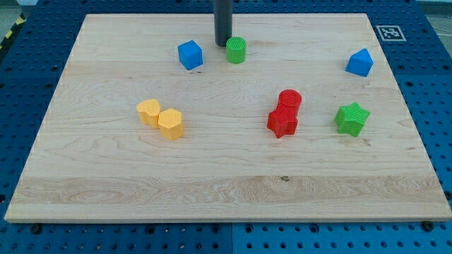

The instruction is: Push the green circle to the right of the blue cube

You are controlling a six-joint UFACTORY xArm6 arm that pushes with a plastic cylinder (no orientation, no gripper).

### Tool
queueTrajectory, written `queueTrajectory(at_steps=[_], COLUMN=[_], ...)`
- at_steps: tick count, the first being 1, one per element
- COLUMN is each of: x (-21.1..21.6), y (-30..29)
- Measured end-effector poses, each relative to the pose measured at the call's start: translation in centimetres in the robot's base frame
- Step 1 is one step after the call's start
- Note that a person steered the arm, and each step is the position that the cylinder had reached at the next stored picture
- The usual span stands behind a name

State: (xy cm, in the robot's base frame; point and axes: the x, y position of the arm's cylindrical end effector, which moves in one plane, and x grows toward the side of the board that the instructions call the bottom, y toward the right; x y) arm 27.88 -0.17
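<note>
While my tip (223, 44) rests on the counter (212, 176), green circle (236, 50) touching its right, blue cube (190, 54) near its left, no jaws on this rod, their state untellable.

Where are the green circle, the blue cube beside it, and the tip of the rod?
green circle (236, 49), camera view, middle of its side and top.
blue cube (190, 55), camera view, middle of its front face.
my tip (223, 44), camera view, very end of the rod, just left of the green circle.

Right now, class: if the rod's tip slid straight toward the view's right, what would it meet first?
My tip would meet the green circle first; it sits right beside the tip, seemingly touching, though depth is unclear.
</note>
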Motion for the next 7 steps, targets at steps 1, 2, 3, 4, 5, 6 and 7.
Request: queueTrajectory(at_steps=[1,2,3,4,5,6,7], x=[0.5,1.2,1.3,1.3,1.5,2.1,2.1], y=[1.2,1.2,0.6,-1.1,-1.9,-1.6,-0.2])
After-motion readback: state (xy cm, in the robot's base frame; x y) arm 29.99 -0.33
